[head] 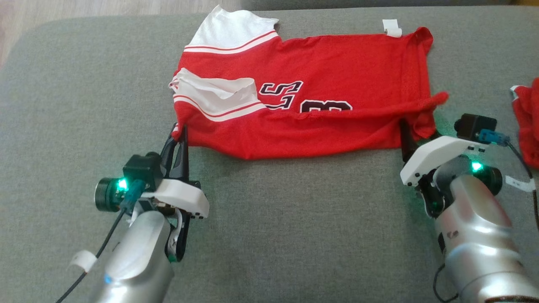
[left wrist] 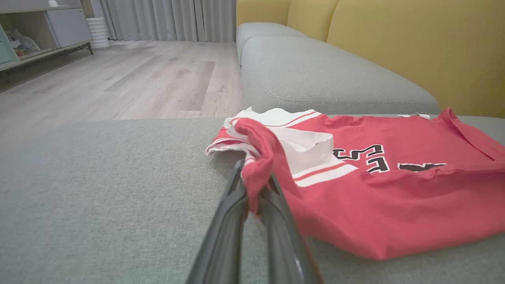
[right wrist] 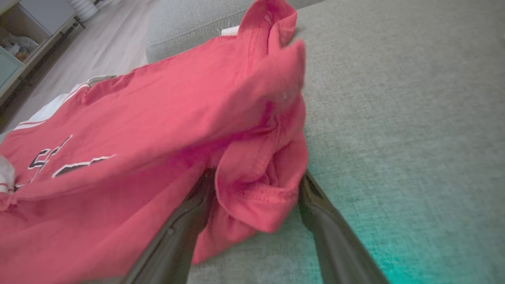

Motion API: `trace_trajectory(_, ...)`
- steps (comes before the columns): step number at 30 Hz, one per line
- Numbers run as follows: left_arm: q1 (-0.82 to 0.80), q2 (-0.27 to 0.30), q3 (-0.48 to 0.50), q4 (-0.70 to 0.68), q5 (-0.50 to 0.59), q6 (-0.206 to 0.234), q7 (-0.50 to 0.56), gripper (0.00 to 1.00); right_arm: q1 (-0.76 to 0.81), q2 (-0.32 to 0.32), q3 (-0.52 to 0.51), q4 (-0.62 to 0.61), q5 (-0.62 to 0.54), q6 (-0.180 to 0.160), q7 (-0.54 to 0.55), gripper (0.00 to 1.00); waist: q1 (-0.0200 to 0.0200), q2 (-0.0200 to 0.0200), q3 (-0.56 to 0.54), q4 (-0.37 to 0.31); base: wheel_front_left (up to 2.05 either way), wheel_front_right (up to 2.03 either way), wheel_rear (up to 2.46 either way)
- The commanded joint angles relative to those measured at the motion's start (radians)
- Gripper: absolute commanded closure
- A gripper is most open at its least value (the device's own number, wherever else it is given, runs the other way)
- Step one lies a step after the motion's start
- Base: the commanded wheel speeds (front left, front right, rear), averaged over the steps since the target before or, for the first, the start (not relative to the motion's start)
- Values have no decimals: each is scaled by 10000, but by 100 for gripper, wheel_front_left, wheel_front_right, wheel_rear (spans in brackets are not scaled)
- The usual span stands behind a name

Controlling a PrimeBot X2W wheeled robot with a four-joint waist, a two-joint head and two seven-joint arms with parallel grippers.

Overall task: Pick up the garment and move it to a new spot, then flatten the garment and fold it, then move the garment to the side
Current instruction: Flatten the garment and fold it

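Garment (head: 320, 109) red | left gripper (left wrist: 254, 177) clamps corner | right gripper (right wrist: 256, 175) gapes around hem (wrist view clearest)

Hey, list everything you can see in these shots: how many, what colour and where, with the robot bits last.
jersey: one, red with white sleeves, spread on the cushion
second cloth: one, red, on the cushion to the jersey's right
cushion: one, grey, under the jersey
backrest: one, yellow, behind the sofa seats
floor: one, pale wood, beyond the cushion
curtains: one set, grey, at the far wall
left pincer: one, dark fingers, shut on the jersey's near left corner
right pincer: one, dark fingers, open around bunched cloth at the jersey's near right corner
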Motion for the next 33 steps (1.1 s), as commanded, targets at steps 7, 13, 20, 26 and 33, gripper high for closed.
trace_trajectory(7, -215, 302, 189, -301, 33, 84, 36, 100, -697, -1, 444, 1082, -272, -7, 16, 100, 0, 0, -169, -18, 0, 0, 0)
trace_trajectory(13, 62, 537, 258, -38, -40, 163, 12, 100, -551, -1, 626, 1515, 41, -7, -433, 100, 0, 0, -633, -259, 0, 0, 0)
trace_trajectory(20, 638, 860, 333, 230, -202, 178, 132, 100, -43, -1, 1109, 1495, 698, -7, -875, 100, 0, 0, -1317, -610, 0, 0, 0)
trace_trajectory(26, 1951, 1320, 261, -129, -440, 135, 700, 100, 1180, -1, 1771, 1018, 1849, -7, -746, 100, 0, 0, -2308, -945, 0, 0, 0)
trace_trajectory(33, 3488, 1999, -14, -1803, -378, 390, 1683, 100, 2363, -44, 1959, 34, 1785, -7, -187, 100, 0, 0, -2595, -1151, 0, 0, 0)
